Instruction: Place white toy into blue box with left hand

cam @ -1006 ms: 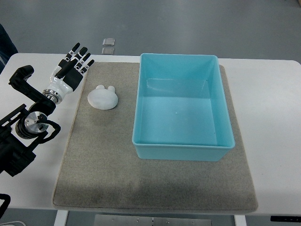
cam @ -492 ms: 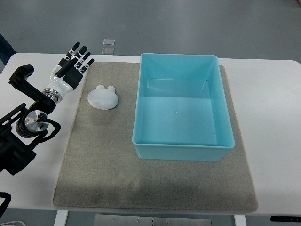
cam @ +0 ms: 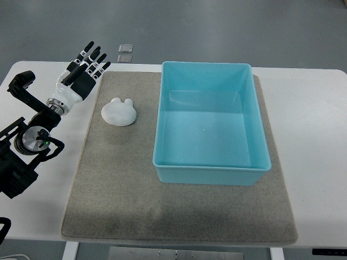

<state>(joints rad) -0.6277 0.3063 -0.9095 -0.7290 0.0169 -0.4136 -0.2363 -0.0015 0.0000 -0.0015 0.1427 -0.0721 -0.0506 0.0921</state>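
No readable writing. Left hand [cam: 81, 73] has shifted slightly up and left since earlier, fingers spread, holding nothing, near the grey mat's [cam: 108, 184] far-left corner. White toy [cam: 119, 111] unmoved on mat, just left of blue box [cam: 209, 174].

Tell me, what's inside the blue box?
Nothing yet. The blue box shows only its bare blue floor, and nothing hides any part of it. The white toy lies outside on the grey mat, left of the box.
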